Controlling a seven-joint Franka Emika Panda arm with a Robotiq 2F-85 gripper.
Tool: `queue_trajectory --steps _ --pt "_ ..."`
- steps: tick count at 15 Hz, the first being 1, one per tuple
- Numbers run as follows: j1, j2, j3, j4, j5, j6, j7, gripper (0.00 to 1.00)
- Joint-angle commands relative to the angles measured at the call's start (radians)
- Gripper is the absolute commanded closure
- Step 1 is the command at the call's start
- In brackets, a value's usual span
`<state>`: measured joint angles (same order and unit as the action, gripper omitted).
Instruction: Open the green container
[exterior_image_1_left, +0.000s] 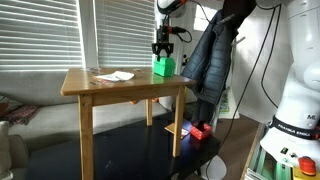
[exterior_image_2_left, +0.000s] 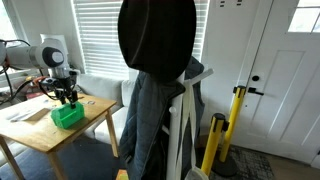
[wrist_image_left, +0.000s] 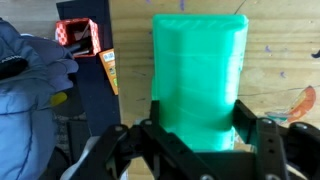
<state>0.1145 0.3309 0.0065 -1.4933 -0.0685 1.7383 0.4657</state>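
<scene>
The gripper (wrist_image_left: 197, 138) straddles the green container (wrist_image_left: 198, 70), fingers at its sides; whether pinching, cannot tell.

Soft window daylight, low-resolution, slightly blurred.

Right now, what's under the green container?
The green container sits on the wooden table, near one end. The spot directly beneath is covered by the container itself, so nothing there can be seen.

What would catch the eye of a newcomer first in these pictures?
The bright green container stands out on the wooden table, with the robot's jaws on either side of it. In an exterior view, a big dark jacket hanging on a white rack fills the middle.
</scene>
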Motion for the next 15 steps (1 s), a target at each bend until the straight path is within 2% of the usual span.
queue_trajectory --steps 1,9,15 --pt "0.047 -0.048 -0.011 -0.02 -0.113 -0.029 0.068 0.55" --pt "0.148 -0.012 0.007 0.041 -0.4 -0.245 0.234 0.55" --pt "0.272 0.144 0.048 0.214 -0.486 -0.465 0.412 0.55"
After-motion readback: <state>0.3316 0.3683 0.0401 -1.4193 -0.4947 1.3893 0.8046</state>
